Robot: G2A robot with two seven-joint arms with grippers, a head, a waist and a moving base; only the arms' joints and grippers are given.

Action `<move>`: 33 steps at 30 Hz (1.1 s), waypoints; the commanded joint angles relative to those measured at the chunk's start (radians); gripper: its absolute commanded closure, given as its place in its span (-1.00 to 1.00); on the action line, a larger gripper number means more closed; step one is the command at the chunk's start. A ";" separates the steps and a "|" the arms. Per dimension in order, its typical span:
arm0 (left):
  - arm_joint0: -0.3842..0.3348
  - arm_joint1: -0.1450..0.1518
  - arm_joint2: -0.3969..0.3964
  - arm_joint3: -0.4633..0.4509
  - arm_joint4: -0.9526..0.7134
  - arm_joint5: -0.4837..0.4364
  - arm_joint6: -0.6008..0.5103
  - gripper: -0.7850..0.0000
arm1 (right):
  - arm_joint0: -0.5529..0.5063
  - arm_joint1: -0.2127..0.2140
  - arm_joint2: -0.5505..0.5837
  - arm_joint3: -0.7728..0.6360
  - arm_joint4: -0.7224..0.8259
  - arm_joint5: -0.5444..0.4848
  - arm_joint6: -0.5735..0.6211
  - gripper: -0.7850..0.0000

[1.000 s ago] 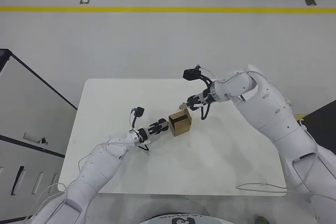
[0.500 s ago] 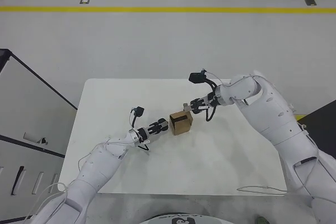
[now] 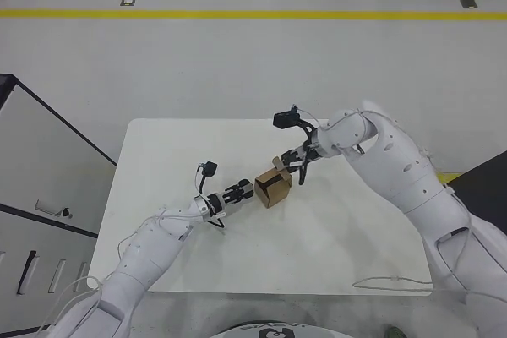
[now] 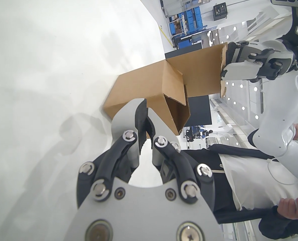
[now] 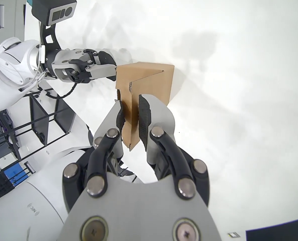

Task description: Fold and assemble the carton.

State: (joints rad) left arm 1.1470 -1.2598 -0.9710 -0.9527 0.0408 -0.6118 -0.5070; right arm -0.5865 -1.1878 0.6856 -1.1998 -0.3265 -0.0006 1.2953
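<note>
Colours on and around the tabletop [image 3: 177, 152].
The carton [image 3: 271, 188] is plain mid-brown cardboard all over; the tabletop is plain white. Both pairs of jaws are silver-grey metal with black links and black ribbed pads [image 5: 143, 116]; the arms [image 3: 389, 160] are glossy white with black joints. The floor [image 3: 237, 68] is pale grey, crossed by one yellow stripe [image 3: 237, 13].

A small brown cardboard carton [image 3: 272, 187] is seen near the middle of the white table [image 3: 169, 152], partly folded, with one end open. One raised flap is clamped in the right pincer [image 5: 130, 106], the left pincer [image 4: 145, 111] is shut beside the opposite side.
</note>
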 commanded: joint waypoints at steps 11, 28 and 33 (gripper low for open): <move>-0.001 -0.002 -0.004 0.010 -0.010 -0.009 -0.012 1.00 | 0.082 -0.055 -0.114 0.005 -0.084 0.052 0.075 0.56; -0.011 -0.006 -0.006 0.040 -0.023 -0.031 -0.024 1.00 | 0.115 -0.102 -0.152 0.051 -0.075 0.085 0.112 0.52; -0.013 -0.006 -0.006 0.044 -0.023 -0.033 -0.028 1.00 | 0.103 -0.096 -0.133 0.048 -0.069 0.081 0.117 0.55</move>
State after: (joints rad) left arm 1.1343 -1.2662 -0.9769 -0.9099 0.0170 -0.6443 -0.5341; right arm -0.4806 -1.2858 0.5489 -1.1491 -0.3946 0.0800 1.4094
